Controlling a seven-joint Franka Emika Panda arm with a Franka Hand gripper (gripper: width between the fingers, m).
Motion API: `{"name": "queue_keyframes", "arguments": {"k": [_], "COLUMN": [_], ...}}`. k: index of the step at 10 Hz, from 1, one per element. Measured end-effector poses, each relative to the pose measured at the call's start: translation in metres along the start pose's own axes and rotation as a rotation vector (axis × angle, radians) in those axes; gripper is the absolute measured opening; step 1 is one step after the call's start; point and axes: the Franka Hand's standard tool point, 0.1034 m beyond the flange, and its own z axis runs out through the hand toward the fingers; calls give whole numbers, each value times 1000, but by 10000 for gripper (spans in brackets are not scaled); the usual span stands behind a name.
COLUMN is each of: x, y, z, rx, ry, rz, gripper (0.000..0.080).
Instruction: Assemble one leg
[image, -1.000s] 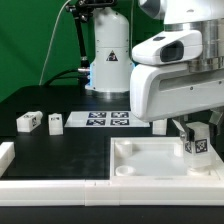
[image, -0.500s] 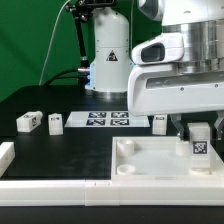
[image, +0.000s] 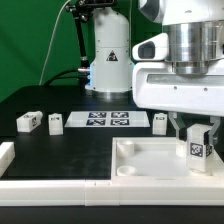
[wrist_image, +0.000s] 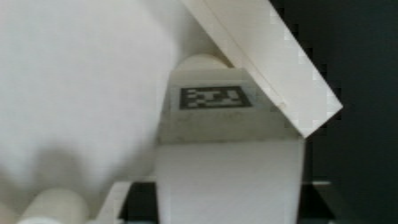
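My gripper (image: 197, 140) is shut on a white leg (image: 196, 146) with a black-and-white tag. It holds the leg upright over the near right corner of the large white tray-like part (image: 150, 160) on the exterior view's right. In the wrist view the held leg (wrist_image: 222, 140) fills the middle, its tag facing the camera, with dark fingers (wrist_image: 134, 195) on both sides. The tray's raised rim (wrist_image: 267, 55) runs behind it. Two more legs (image: 29, 121) (image: 56, 122) lie on the black table at the exterior view's left. Another leg (image: 159, 121) lies behind the tray.
The marker board (image: 107, 119) lies flat on the table behind the tray. A white robot base (image: 108, 55) stands at the back. A white frame edge (image: 40, 183) runs along the front, and a white block (image: 5, 152) sits at the exterior view's left.
The gripper has turned about its upright axis with the leg, which still sits at about the same height over the tray's corner.
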Motion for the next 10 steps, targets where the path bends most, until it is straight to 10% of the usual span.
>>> {"name": "queue_keyframes", "arguments": {"k": [4, 7, 10], "x": [0, -3, -4], "y": [2, 1, 2], "z": [0, 2, 5], "rx": [-6, -8, -7], "ry": [-4, -11, -14], "rz": [94, -154, -445], "gripper": [293, 608, 648]}}
